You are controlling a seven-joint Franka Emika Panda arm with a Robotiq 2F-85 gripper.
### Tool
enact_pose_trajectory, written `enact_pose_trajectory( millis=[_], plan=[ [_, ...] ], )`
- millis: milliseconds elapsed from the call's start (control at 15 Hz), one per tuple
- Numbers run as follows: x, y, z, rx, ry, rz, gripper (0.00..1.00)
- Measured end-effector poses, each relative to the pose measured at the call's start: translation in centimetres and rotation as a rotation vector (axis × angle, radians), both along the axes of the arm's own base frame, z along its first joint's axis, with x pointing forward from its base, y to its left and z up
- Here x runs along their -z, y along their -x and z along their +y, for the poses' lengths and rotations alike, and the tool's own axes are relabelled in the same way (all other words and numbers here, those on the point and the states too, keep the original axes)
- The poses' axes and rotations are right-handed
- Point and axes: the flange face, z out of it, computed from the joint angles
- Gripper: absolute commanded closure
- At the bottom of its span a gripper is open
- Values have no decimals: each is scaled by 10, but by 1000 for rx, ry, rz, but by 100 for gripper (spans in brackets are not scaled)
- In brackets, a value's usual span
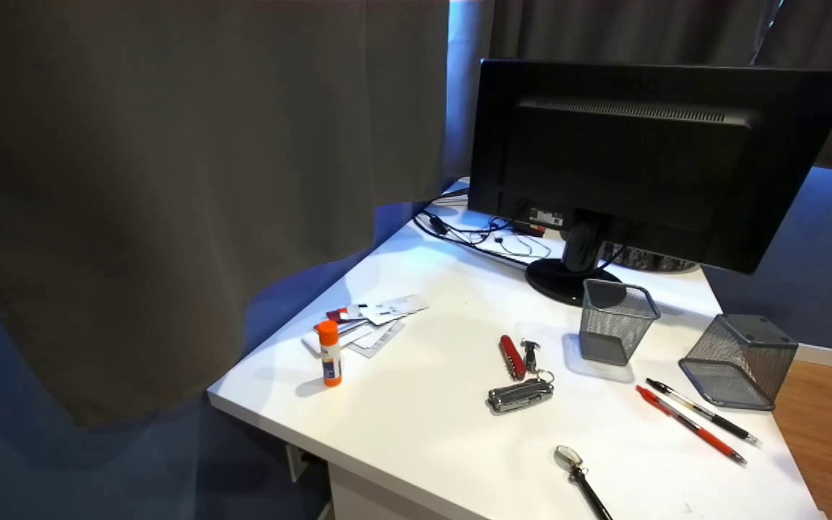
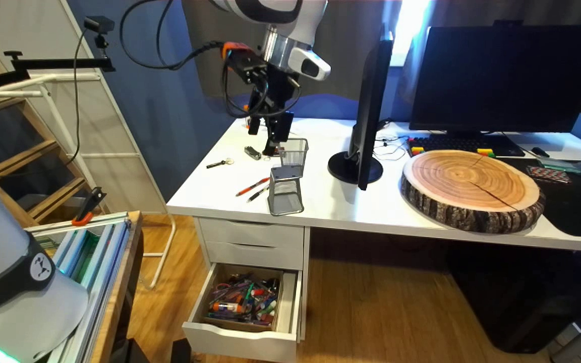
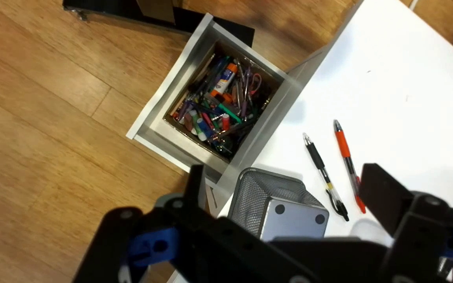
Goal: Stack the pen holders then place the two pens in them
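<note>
While your gripper hangs spread and empty, everything seems left for you: pen holders unstacked, both pens on the bench.

In an exterior view, a square, dark grey mesh pen holder stands upright, mouth up; nearer and to its right, a matching holder sits upside down, solid base up. Just beside that holder, on its left and near side, a black pen and a red pen lie flat, nearly parallel, black closer to it.
</note>
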Motion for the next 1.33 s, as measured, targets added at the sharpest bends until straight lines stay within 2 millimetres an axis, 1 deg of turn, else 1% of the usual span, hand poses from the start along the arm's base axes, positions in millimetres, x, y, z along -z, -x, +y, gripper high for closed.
enact_pose_trajectory(
  millis=[267,533,800,1000,1333],
  plan=[
    [22,-18,11,64,-30,-17,0],
    [38,-42,22,64,-47,-21,0],
    [59,-65,39,53,-61,-6,0],
    [78,-76,49,37,-61,8,0],
    [106,-90,53,18,-42,37,0]
  ],
)
